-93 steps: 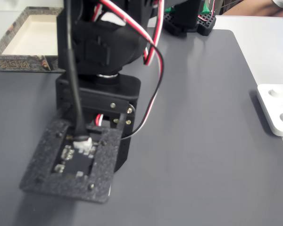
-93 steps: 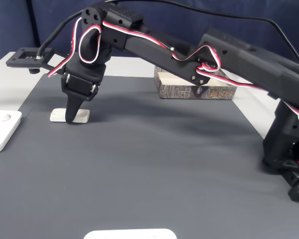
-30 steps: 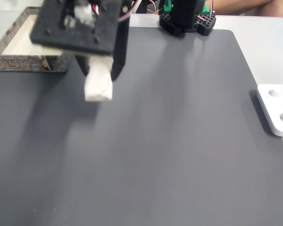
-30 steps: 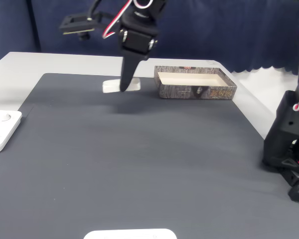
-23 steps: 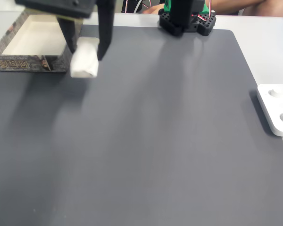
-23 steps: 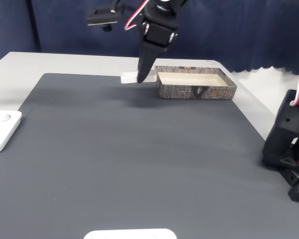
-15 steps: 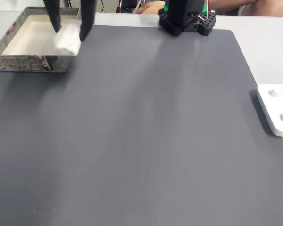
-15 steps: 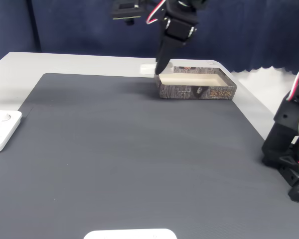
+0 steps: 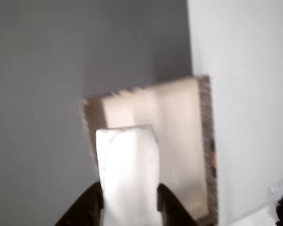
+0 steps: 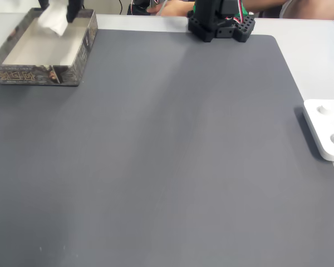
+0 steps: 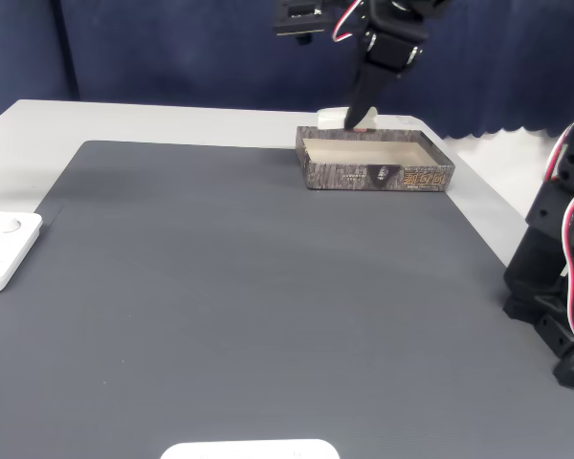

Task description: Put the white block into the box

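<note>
Above the box (image 10: 22, 71), clear of its pale floor, you have the white block (image 9: 129, 176) clamped between the black fingers (image 9: 87, 207), with the box sitting at a far corner of the grey mat (image 10: 178, 156) on the counter (image 11: 124, 120).

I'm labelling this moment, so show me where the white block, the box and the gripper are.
white block (image 9: 127, 174): other view, its top face.
box (image 11: 378, 176): a fixed view, its patterned front wall.
gripper (image 9: 127, 202): other view, between its fingers.
</note>
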Controlling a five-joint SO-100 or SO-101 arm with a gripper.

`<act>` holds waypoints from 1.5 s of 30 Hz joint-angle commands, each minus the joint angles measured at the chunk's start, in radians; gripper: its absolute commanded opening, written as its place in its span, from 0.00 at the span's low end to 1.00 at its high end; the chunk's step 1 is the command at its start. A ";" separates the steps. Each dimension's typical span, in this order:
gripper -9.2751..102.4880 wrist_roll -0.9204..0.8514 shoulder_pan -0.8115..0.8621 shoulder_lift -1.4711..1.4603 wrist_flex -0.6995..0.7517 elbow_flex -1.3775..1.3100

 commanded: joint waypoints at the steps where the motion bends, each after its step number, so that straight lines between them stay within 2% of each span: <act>1: 0.07 0.049 0.064 0.015 -0.026 -0.003; 13: 0.07 0.130 0.123 -0.137 -0.123 -0.009; 20: 0.07 0.167 0.146 -0.245 -0.129 -0.100; 29: 0.07 0.179 0.167 -0.327 -0.130 -0.195; 45: 0.07 0.143 0.149 -0.379 -0.187 -0.209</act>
